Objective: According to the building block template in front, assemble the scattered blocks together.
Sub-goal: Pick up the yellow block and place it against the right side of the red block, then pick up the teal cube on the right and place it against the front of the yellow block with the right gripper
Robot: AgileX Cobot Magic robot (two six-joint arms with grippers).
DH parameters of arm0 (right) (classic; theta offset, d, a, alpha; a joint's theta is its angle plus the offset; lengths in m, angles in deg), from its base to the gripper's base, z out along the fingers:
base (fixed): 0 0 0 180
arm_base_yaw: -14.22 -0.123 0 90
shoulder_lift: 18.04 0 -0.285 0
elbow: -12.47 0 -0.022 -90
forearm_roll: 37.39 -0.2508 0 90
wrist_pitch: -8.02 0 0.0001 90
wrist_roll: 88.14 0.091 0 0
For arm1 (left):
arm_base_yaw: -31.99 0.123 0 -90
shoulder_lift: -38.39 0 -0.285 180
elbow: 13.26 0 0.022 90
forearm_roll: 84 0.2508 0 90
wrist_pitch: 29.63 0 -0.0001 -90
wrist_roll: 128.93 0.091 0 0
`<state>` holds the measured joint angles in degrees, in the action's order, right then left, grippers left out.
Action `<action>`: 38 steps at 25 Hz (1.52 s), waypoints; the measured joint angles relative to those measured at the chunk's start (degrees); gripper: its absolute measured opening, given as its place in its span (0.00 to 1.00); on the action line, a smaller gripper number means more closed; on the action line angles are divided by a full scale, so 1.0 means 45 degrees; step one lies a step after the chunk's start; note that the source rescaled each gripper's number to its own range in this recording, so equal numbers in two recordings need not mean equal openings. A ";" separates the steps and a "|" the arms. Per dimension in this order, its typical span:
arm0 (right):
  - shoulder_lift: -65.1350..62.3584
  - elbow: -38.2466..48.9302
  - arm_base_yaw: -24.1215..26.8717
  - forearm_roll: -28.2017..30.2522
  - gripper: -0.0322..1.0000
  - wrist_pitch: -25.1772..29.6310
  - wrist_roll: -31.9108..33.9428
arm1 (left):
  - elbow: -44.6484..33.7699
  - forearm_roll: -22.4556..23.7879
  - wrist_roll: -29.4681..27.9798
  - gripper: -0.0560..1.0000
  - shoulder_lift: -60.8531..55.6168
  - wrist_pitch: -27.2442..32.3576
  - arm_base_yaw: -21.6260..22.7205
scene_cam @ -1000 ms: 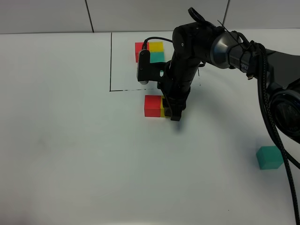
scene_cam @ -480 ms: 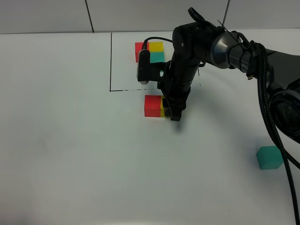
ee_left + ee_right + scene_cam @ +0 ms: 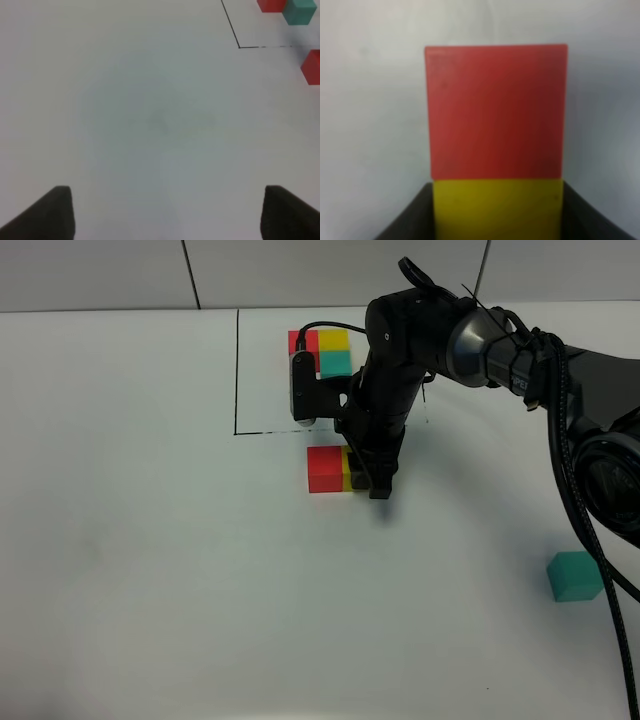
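My right end effector [image 3: 375, 478] pinches the matte yellow cube [image 3: 497, 205], flush against the matte red cube [image 3: 324, 469] (teal-green cube [image 3: 574, 576] well apart). The thin black drawn rectangle [image 3: 236, 370] holds the three-cube template [image 3: 330, 350]. My left end effector [image 3: 167, 212] hangs spread.

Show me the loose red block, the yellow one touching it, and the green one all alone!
red block [image 3: 324, 468]: high view, its middle.
yellow block [image 3: 497, 207]: right wrist view, middle of the face beside the red one.
teal block [image 3: 575, 576]: high view, its middle.

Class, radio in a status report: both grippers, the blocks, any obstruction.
Left gripper open, empty. Right gripper shut on yellow block, flush against red block. Teal block apart, unplaced. No obstruction.
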<state>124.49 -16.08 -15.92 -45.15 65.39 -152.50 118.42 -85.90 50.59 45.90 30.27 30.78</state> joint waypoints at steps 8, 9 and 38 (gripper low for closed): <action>0.0000 0.0000 0.0000 0.0000 0.03 -0.0051 -0.0091 | 0.0000 0.0000 0.0000 0.94 0.0000 0.0000 0.0000; 0.0000 0.0000 0.0000 0.0000 0.03 -0.0072 -0.0078 | 0.0000 0.0000 0.0000 0.94 0.0000 0.0000 0.0000; -0.0932 0.0566 0.1457 0.1726 0.76 0.2062 0.4704 | 0.0000 0.0000 0.0000 0.94 0.0000 0.0000 0.0000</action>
<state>120.29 -13.53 -9.36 -37.39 74.66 -131.34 118.42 -85.90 50.59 45.90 30.27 30.78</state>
